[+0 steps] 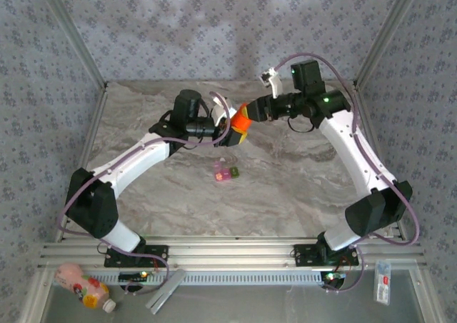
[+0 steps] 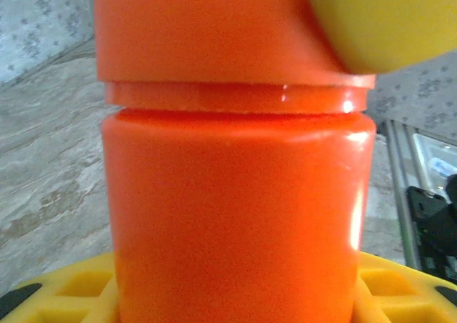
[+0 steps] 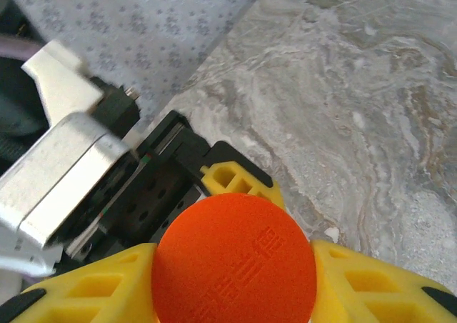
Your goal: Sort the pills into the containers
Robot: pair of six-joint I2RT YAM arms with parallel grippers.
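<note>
- While the pill case (image 1: 225,171) lies low on the table (image 1: 300,187), at six o'clock from the raised bottle, nothing looks sorted. Its pink half is at nine o'clock and its green half at three. It's too small to tell whether anything is inside.
- You've got no loose pills showing on the marble either.
- Further out, the orange bottle (image 1: 241,126) is up off the table, and the left wrist view shows its cap (image 2: 214,30) still seated above a thin seam. By my read you're only at the opening step, so uncapping, tipping out and sorting are all left.
- Your left arm sweeps in from eight o'clock with the elbow bent. The left gripper (image 1: 232,131) has its yellow fingers clamped on the bottle's body.
- Farthest back, your right arm arches up from four o'clock and folds toward nine. The right gripper (image 1: 250,114) has a finger on each side of the cap, and both look pressed against it.
</note>
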